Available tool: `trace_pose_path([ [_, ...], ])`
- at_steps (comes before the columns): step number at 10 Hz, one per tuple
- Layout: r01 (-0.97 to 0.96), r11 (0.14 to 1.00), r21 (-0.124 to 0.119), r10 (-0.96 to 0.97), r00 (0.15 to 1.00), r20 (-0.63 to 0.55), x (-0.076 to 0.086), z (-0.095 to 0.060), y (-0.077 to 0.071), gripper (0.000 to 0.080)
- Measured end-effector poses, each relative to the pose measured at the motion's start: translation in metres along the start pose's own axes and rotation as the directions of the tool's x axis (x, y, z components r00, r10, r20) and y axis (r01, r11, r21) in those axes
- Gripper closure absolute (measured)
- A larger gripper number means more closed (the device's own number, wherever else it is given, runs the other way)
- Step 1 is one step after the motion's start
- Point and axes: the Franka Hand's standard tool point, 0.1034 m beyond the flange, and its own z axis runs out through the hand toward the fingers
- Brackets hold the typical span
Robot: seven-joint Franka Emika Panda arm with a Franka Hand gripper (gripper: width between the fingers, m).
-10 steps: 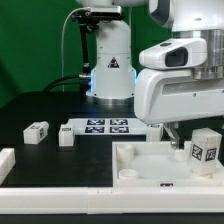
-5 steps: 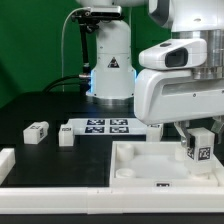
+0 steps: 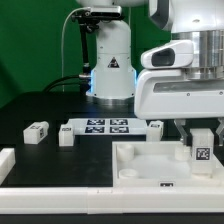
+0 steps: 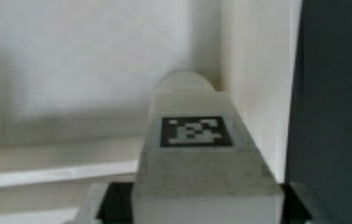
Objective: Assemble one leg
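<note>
My gripper is shut on a leg, a chunky white block with a black-and-white tag on its face. It holds the leg upright over the right side of the large white square panel at the exterior view's right. In the wrist view the leg fills the middle between my two dark fingers, with the panel's white wall behind it. Other legs lie on the black table: one at the left, one beside the marker board, one behind the panel.
The marker board lies flat at the middle back. A white part sits at the front left edge. The robot base stands behind the marker board.
The gripper has closed on the leg.
</note>
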Motion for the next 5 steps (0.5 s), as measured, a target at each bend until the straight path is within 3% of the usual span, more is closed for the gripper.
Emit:
trace_pose_path([
  [2,-0.322,0.947,-0.009,0.322,0.947,-0.008,-0.0001,0.0008,0.0011,0.0508],
  [4,-0.536,0.844,-0.014,0.536,0.844,-0.021,0.0003,0.0009,0.0013,0.0508],
  [5,-0.657,0.754,-0.012,0.657,0.754,-0.021,0.0001,0.0010,0.0018,0.0508],
])
